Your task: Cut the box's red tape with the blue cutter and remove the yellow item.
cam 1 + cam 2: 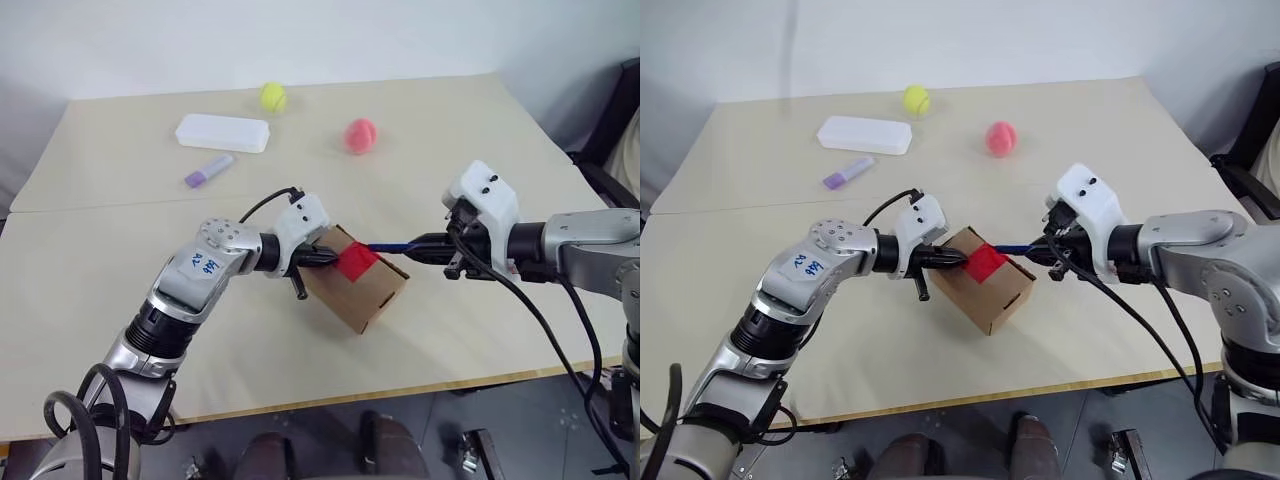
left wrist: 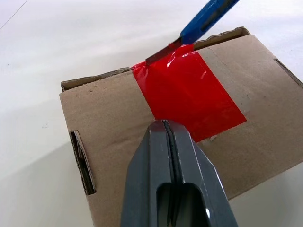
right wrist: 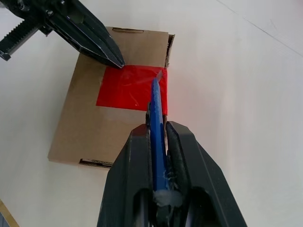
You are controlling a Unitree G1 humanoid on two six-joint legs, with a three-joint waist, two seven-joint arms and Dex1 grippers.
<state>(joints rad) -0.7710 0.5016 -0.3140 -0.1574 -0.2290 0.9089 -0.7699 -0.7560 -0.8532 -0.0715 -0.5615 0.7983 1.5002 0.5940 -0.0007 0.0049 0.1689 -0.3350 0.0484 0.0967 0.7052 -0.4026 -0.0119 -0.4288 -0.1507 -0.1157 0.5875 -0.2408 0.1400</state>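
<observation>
Tabletop [image 1: 120, 240]; arm label [image 1: 203, 264] illegible.

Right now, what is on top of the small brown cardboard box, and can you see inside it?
On the small brown cardboard box lies the red tape. The shut left gripper presses there; the blue cutter, in the right gripper, meets the tape's edge. Its closed flaps hide the inside.
</observation>
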